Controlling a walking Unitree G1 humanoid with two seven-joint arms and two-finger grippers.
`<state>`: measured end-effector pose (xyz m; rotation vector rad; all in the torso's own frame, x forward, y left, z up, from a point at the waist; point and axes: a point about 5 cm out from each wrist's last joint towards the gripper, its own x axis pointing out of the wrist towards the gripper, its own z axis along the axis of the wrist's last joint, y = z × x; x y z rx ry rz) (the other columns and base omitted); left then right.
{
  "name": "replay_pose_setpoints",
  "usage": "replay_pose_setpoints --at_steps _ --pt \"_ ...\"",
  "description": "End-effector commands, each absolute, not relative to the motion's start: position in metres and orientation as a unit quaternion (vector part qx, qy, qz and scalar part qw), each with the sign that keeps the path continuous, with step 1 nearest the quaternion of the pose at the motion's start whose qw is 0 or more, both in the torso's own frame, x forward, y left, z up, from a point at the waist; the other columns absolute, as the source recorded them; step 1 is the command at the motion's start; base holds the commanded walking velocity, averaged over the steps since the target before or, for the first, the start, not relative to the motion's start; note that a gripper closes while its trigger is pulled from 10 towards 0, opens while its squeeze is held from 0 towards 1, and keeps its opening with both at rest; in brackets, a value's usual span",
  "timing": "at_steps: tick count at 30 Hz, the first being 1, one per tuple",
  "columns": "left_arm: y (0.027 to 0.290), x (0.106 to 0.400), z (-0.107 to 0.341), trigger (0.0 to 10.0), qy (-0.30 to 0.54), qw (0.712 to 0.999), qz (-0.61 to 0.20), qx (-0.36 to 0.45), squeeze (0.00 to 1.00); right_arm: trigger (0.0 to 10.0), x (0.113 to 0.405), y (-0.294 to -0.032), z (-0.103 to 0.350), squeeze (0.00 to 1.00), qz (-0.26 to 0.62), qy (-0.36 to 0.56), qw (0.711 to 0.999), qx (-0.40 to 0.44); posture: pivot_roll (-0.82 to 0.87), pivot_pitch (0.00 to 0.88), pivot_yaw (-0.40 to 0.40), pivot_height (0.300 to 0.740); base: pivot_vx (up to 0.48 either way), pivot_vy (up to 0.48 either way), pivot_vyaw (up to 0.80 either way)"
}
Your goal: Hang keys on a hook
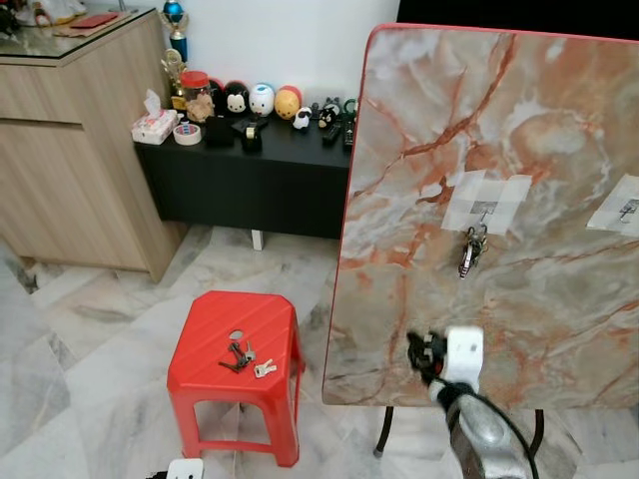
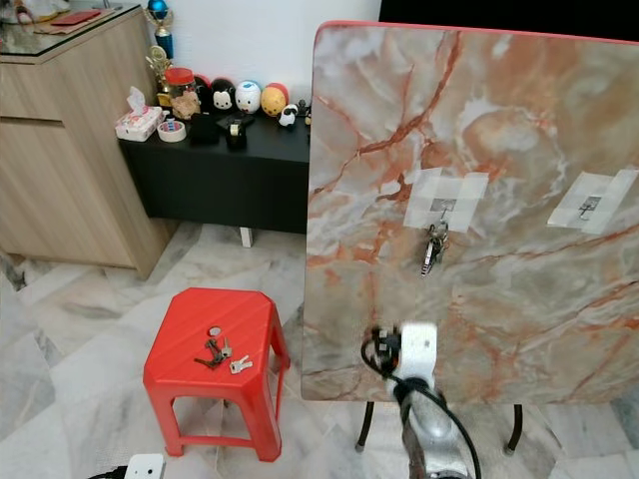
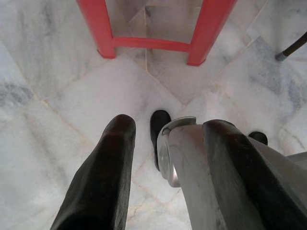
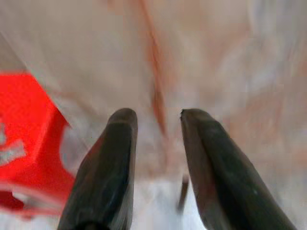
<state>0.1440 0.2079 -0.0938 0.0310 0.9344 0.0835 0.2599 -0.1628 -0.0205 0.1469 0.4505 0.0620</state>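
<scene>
Because 1 bunch of keys (image 1: 473,249) already hangs on the taped hook (image 1: 483,213) up above my right gripper (image 4: 156,125), its 2 fingers are apart and hold nothing. More keys (image 1: 243,358) wait on the red stool (image 1: 205,327) beside them. My left gripper (image 3: 165,139) points at the floor, fingers apart.

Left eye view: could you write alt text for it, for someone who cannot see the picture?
A bunch of keys hangs from a taped hook on an upright marble-patterned board, with the robot's right end effector raised below it. More keys lie on a red stool to the left.
</scene>
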Motion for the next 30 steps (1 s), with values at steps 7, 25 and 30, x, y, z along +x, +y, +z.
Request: replay_pose_setpoints --at_steps 7,25,30 --pt "0.203 0.127 -0.102 10.0 0.491 0.871 0.021 0.02 0.0 10.0 0.21 -0.173 -0.068 0.0 -0.029 0.388 0.916 0.091 0.07 0.0 -0.053 0.74 0.0 0.0 0.0" --pt "0.214 0.125 -0.101 10.0 0.497 0.866 0.035 0.031 0.0 10.0 0.157 -0.21 -0.092 0.0 -0.137 0.468 0.869 0.079 0.06 0.0 -0.034 0.74 0.0 0.0 0.0" --pt "0.214 0.126 -0.101 10.0 0.498 0.866 0.035 0.033 0.0 10.0 0.156 -0.206 -0.093 0.0 -0.135 0.475 0.866 0.075 0.07 0.0 -0.033 0.74 0.0 0.0 0.0"
